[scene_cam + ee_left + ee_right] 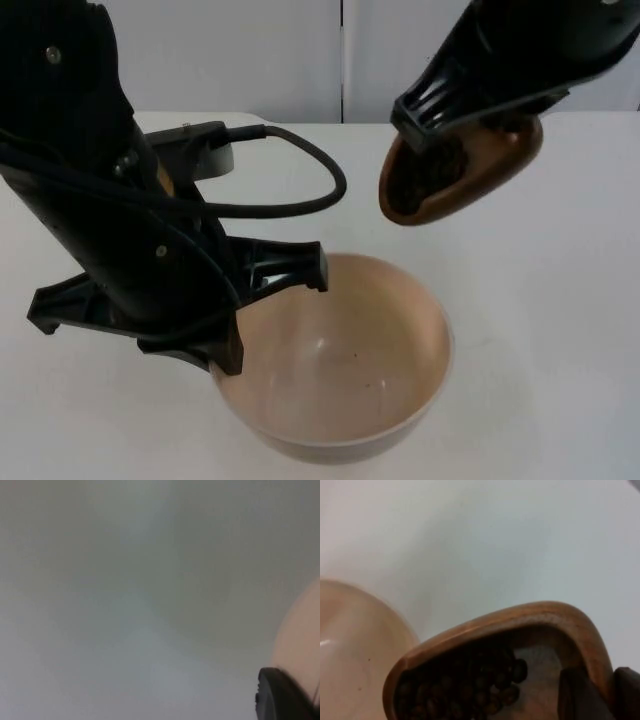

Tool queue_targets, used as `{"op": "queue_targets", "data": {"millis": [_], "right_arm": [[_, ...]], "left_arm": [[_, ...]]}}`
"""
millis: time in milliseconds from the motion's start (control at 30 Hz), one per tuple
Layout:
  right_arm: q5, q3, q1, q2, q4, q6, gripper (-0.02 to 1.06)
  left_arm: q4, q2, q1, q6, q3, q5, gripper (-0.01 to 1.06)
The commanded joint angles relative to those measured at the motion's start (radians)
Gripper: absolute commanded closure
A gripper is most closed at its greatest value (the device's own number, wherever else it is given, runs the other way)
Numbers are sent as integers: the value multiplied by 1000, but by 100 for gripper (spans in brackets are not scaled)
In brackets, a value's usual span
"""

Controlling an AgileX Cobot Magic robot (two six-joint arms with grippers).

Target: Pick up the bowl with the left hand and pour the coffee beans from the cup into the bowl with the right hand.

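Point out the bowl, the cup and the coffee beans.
bowl (340,340): top view, on its bare inner wall.
cup (500,165): top view, on its brown outer side.
coffee beans (470,685): right wrist view, on the dark heap inside the cup.

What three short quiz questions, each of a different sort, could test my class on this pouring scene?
1. True or false: coffee beans already lie in the bowl.
2. Which gripper holds the brown cup? A) left gripper B) right gripper
3. Fill in: the cup is tilted with its mouth toward the ____.

Key:
1. False; the bowl's inside is bare, and the coffee beans sit in the cup.
2. B
3. bowl
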Motion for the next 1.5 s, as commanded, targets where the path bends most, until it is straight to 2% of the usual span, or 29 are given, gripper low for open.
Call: {"op": "queue_targets", "data": {"millis": [0,200,400,500,667,1167,1467], "right_arm": [[-2,-3,5,-6,-30,17,104],[-2,-3,22,-6,-80,17,104],[6,-3,91,-6,-194,33,104],[41,-3,127,-6,-259,33,104],[53,-3,143,-6,-310,33,104],[78,-3,188,-6,-378,-4,104],[90,-3,191,-6,-387,-38,104]], "left_arm": [[-13,-5,-6,0,1,-3,105],[-13,-5,-6,0,1,-8,105],[-13,-5,-6,0,1,-8,105],[-13,-5,-6,0,1,-8,105],[-13,-5,-6,0,1,-8,105],[-13,-5,-6,0,1,-8,105],[-13,-5,-6,0,1,-8,105]]}}
